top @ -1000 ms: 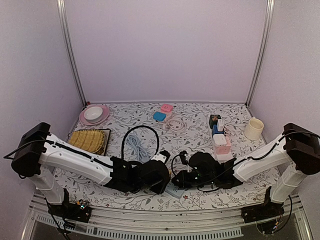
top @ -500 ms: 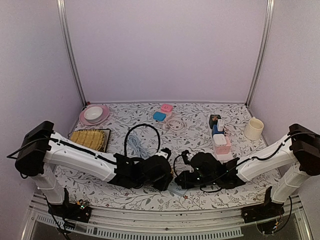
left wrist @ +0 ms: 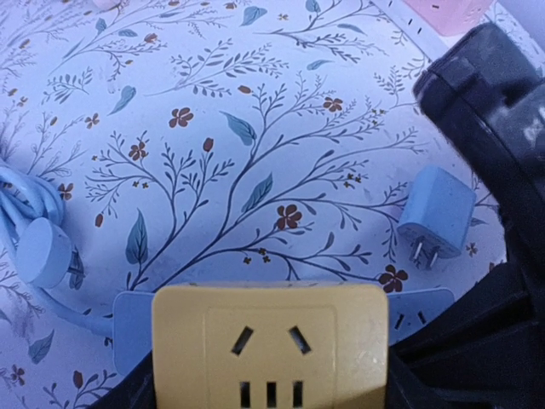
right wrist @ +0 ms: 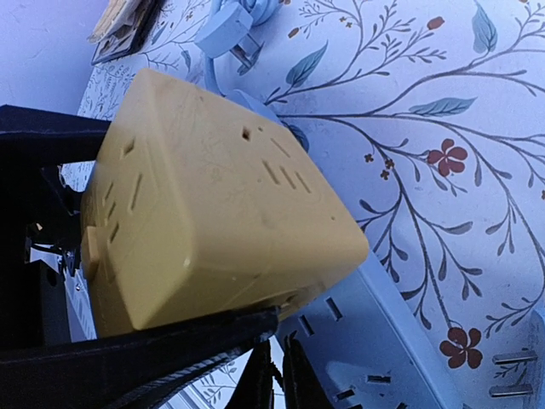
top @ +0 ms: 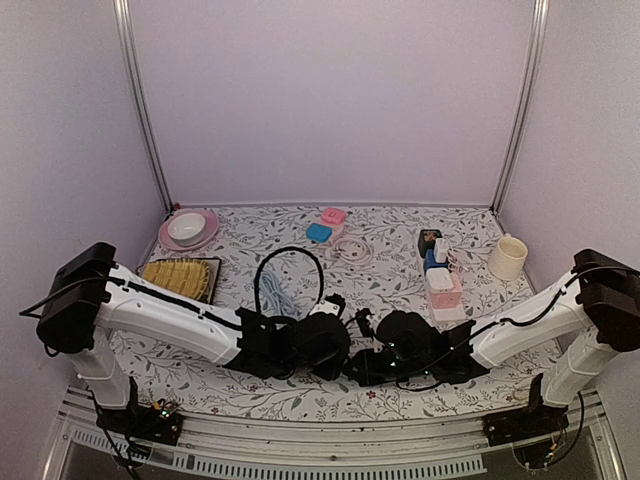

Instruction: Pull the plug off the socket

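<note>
So, starting on the left: a bundled light-blue cable (left wrist: 30, 200) lies on the flower-print counter (left wrist: 255, 111), with a round pale-blue end resting beside it. The left end effector (top: 322, 345) sits low near the middle of the front edge, pinching the yellow socket cube (left wrist: 271, 341) by its two sides. The cube is a chunky mustard-colored block with rounded corners. It has an angled pair of slots plus a row of three slots on the face toward the left wrist camera, and more slot sets on its other faces. It sits right on top of the light-blue power strip (right wrist: 383, 341), which pokes out on both sides of it. Can't tell if it's actually plugged into the strip.

Just right of that, the right end effector (top: 362, 365) is down close against the cube, fingers pressed together with nothing visibly between them. A small blue plug (left wrist: 436, 209) lies loose on the counter near the strip's right end, two bare prongs showing.
</note>
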Robot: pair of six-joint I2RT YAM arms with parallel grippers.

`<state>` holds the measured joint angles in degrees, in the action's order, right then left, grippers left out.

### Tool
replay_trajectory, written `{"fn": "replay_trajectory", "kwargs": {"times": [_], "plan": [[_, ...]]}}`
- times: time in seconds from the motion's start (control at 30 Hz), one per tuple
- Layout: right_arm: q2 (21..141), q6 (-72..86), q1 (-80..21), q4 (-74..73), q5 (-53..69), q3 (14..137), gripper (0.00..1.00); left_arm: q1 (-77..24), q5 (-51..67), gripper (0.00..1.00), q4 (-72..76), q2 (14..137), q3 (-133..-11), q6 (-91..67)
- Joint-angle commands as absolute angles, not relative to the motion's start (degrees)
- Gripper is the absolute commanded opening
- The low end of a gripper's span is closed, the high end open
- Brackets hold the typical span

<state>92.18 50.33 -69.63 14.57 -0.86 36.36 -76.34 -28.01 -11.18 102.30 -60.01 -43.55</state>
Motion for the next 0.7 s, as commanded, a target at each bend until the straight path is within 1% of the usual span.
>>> {"fn": "replay_trajectory", "kwargs": {"times": [0.0, 0.3, 0.47, 0.67], "plan": [[93.7, 53.9, -68.4, 13.7, -2.3, 34.5, 0.08, -77.8, -31.5, 0.0, -5.7, 99.1, -60.6, -42.7], [95.5, 55.2, -67.2, 13.7, -2.0, 33.7, 0.08, -82.4, -37.0, 0.0, -2.0, 98.0, -59.7, -40.9], [96.8, 55.2, -67.2, 13.8, -1.4, 34.1, 0.08, -82.4, -36.6, 0.0, 2.5, 96.1, -56.5, -42.1], [97.6, 54.3, -67.1, 13.2, -1.5, 34.8, 0.08, -78.1, -27.8, 0.0, 8.3, 92.0, -52.3, -44.0]]}}
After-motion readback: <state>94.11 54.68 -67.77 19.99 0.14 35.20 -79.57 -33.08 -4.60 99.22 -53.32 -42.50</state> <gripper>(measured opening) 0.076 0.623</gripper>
